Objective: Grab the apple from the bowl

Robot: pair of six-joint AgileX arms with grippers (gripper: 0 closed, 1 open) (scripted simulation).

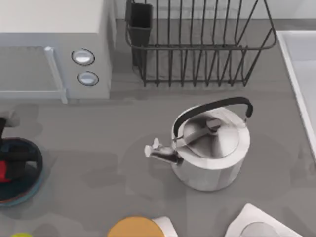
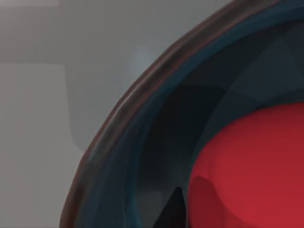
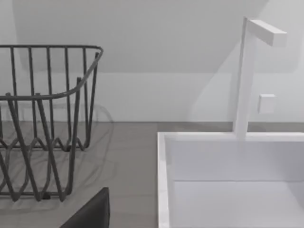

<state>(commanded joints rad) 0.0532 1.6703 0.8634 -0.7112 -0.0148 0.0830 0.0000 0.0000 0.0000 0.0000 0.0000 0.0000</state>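
Light was even and soft. The kettle [image 1: 212, 148] carried bright sheen on its lid and cast faint blotchy shadows around itself. The left wrist view was blurred; the bowl [image 2: 142, 142] interior lay dim.

Open counter lies between the bowl [image 1: 29, 190] and the kettle [image 1: 212, 148].
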